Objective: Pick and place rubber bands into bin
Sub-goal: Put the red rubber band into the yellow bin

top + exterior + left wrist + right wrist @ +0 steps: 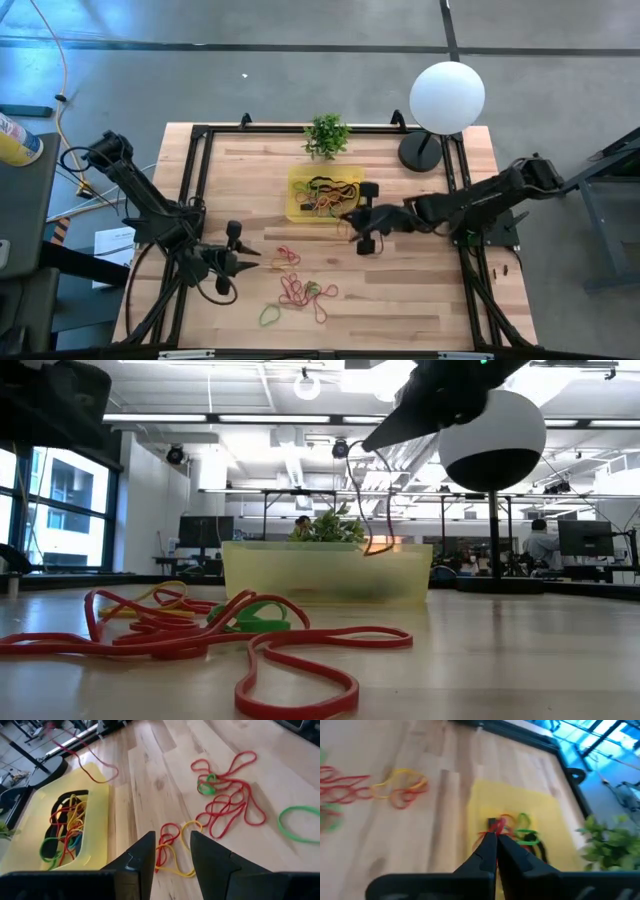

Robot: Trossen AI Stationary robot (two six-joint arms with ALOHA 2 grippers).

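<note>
right gripper [346, 222] is pinched shut on a rubber band [372, 510] dangling over the bin's [294, 196] near-right edge; left gripper [257, 257] sits half-open, empty.

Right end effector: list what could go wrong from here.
1. The right end effector, shut on a red rubber band, holds it near the yellow bin's edge, so a release may drop it outside.
2. The dangling loop might snag the bin's wall.
3. It could cling to the fingers.
</note>
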